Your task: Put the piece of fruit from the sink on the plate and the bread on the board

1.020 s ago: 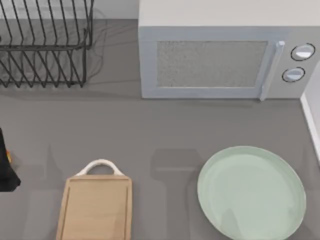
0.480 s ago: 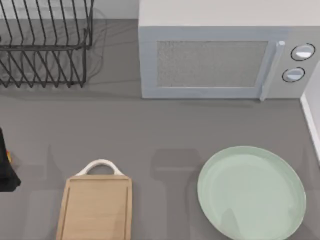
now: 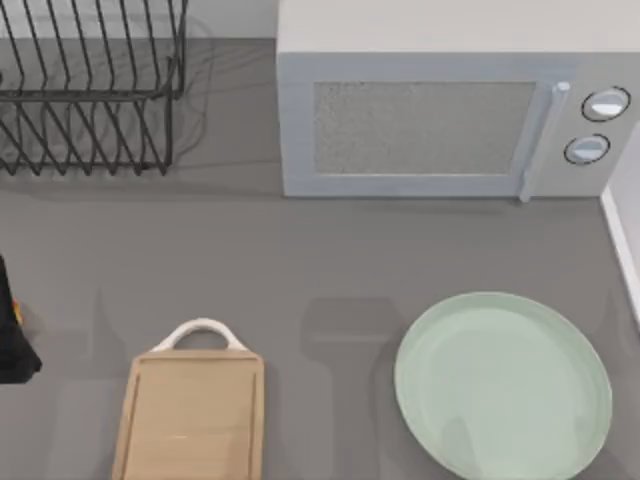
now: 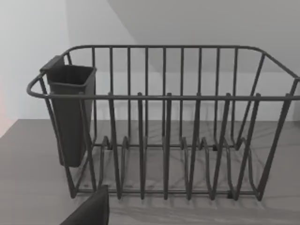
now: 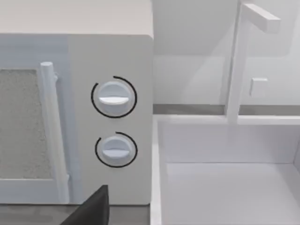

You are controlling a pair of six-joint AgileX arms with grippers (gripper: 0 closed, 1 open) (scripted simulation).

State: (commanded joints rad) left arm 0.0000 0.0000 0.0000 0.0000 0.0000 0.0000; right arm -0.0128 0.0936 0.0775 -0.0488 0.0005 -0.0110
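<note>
Plate [image 3: 503,385] & board [image 3: 190,418] sat bare. Left arm [image 3: 12,330] at table's left edge; grip width couldn't tell. Risk: fruit/bread unlocated, so a blind reach may miss.

No change is evident since the earlier top views; the board [image 3: 190,410] and plate [image 3: 502,385] apparently occupy identical positions.

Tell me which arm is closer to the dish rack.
Left. The left arm sits at the left edge of the table, near the dish rack, facing it. The right arm faces the microwave knobs and sink, at the right side.
</note>
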